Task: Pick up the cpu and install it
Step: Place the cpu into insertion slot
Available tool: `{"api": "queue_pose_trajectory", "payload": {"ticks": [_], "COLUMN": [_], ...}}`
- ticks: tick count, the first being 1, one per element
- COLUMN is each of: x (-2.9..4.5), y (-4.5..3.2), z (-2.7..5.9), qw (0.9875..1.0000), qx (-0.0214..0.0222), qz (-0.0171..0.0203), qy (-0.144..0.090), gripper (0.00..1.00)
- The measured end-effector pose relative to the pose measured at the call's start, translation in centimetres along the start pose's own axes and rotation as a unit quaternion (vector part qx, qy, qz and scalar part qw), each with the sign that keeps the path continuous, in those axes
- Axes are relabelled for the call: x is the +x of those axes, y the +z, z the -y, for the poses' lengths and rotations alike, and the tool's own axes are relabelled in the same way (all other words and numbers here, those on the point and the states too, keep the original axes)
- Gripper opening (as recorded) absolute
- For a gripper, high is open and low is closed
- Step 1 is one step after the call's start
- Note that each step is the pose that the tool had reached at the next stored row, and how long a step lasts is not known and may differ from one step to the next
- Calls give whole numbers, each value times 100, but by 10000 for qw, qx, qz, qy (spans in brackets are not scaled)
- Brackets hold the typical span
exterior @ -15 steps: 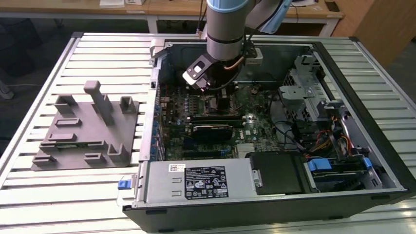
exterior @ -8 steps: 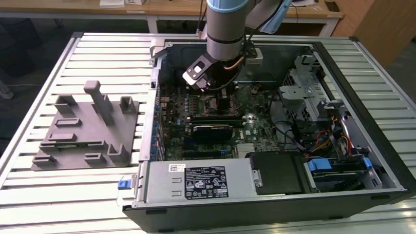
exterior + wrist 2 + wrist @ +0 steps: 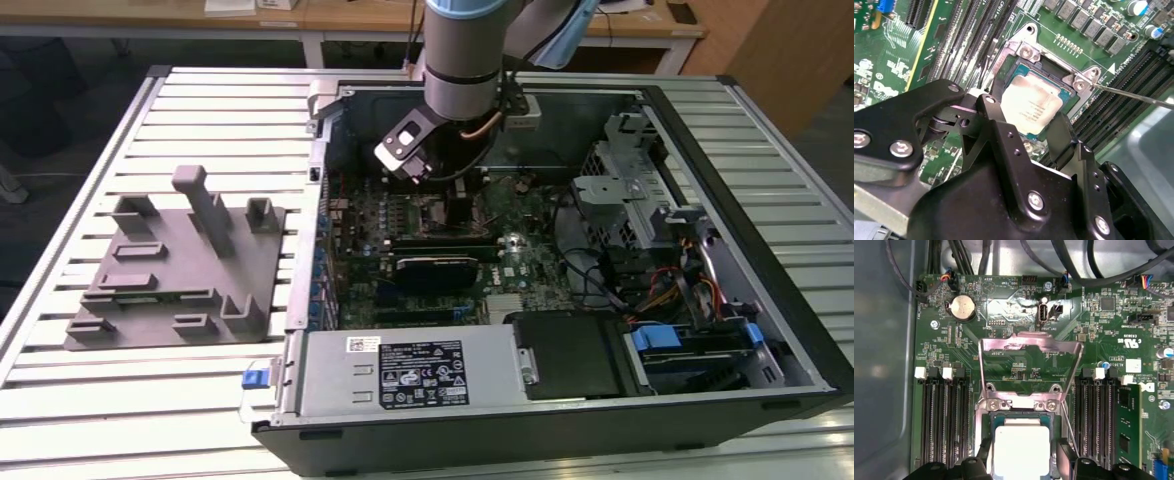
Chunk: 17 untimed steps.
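The cpu (image 3: 1031,106) (image 3: 1021,452), a flat square chip with a pale silver top, lies level inside the socket frame (image 3: 1024,50) on the green motherboard, evenly bordered in both wrist views. My gripper (image 3: 1020,112) (image 3: 1023,447) hangs just above it, open, with one black finger (image 3: 1004,135) on each side and a narrow strip of socket showing between chip and fingers. The socket's metal load plate (image 3: 1029,347) stands swung up behind the chip, and its thin lever (image 3: 1134,95) sticks out to one side. In the exterior view the arm's wrist (image 3: 407,150) reaches down into the open computer case.
Memory slots (image 3: 944,425) flank the socket on both sides. Black cables (image 3: 1004,255) run along the board's far edge near a coin battery (image 3: 963,307). A grey plastic fixture (image 3: 180,265) sits on the slatted table at the exterior view's left. The case (image 3: 747,150) holds drive bays and a power supply (image 3: 400,375).
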<state>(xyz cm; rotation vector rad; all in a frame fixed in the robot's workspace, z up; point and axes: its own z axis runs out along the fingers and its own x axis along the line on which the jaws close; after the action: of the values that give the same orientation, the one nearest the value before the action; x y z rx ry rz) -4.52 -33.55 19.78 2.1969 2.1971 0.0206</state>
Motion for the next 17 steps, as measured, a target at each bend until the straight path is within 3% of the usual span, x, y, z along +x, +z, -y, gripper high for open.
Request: {"api": "queue_pose_trajectory", "payload": {"ticks": [2, 11, 13, 17], "x": [0, 0, -1, 0], "y": [-31, -33, -33, -33], "z": [-1, -1, -1, -1], "qw": [10000, 10000, 10000, 10000], "qx": [0, 0, 0, 0], "qz": [1, 14, 17, 24], "qy": [0, -1, -1, -1], "gripper": [61, 60, 47, 36]}}
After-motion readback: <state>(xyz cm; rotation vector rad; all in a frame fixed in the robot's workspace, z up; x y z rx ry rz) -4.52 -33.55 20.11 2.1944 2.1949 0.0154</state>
